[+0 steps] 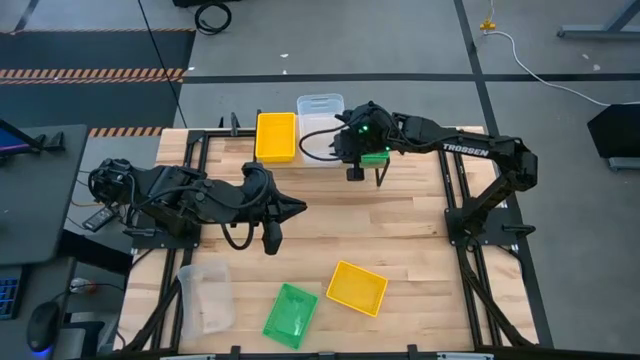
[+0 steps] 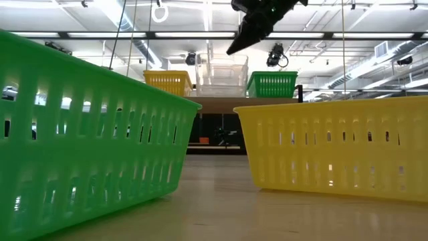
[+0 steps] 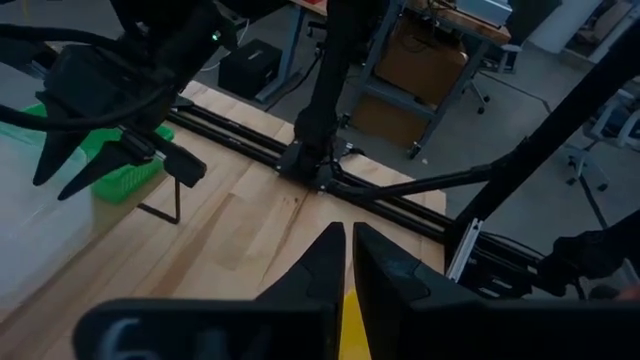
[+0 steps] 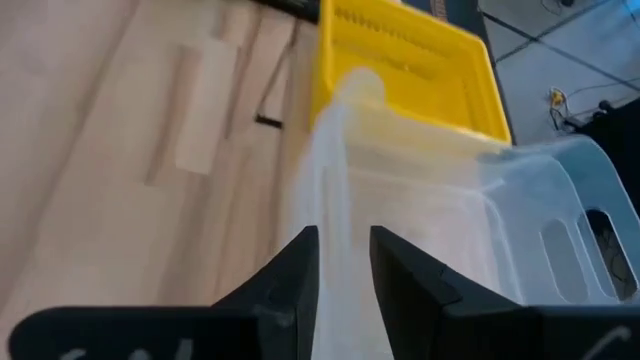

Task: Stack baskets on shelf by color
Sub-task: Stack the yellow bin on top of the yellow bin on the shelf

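Note:
The shelf (image 2: 221, 104) stands at the table's far edge. On it sit a yellow basket (image 1: 276, 137), a clear basket (image 1: 319, 122) and a green basket (image 2: 272, 84), which my right arm largely hides from above. My right gripper (image 4: 343, 262) hovers over the shelf, narrowly open, with the clear basket's near wall (image 4: 333, 170) running between its fingers. My left gripper (image 1: 292, 208) is shut and hangs over the middle of the table, touching nothing. Three more baskets rest on their bases near the table's near edge: clear (image 1: 205, 296), green (image 1: 290, 315) and yellow (image 1: 357, 288). My right gripper comes at the clear basket from above, slanting down, one finger (image 4: 285, 280) on each side of the near wall (image 4: 335, 200), facing the middle of the table. Whether the fingers touch the wall I cannot tell. The basket sits upright on the shelf.
Black frame rails (image 1: 455, 190) run along the table's left and right sides, where the arm bases stand. The shelf's thin black leg (image 3: 165, 200) reaches down to the tabletop. Bare wood (image 1: 390, 230) lies between the shelf and the near baskets.

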{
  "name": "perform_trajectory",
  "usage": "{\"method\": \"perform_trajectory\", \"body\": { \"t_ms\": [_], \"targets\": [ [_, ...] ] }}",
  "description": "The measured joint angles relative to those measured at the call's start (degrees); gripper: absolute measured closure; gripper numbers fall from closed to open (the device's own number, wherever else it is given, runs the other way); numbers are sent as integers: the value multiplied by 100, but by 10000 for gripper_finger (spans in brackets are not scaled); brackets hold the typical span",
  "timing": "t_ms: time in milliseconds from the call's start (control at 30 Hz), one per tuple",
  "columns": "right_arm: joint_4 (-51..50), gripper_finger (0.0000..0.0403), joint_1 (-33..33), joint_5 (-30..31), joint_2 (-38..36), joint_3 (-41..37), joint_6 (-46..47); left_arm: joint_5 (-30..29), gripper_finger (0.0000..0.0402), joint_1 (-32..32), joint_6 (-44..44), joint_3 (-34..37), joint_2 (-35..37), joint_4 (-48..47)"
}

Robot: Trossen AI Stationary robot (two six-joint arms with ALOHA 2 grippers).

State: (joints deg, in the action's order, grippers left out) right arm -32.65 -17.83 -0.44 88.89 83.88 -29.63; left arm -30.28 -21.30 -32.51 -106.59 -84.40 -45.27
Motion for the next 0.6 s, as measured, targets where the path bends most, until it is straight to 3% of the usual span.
{"method": "perform_trajectory", "body": {
  "t_ms": [233, 600],
  "targets": [
    [-74, 302, 510, 110, -203, 384, 905, 1014, 363, -92, -80, -2, 0, -528],
    [-792, 302, 1737, 84, -777, 623, 3144, 2318, 341, -690, -1396, -2, 0, -3041]
  ]
}}
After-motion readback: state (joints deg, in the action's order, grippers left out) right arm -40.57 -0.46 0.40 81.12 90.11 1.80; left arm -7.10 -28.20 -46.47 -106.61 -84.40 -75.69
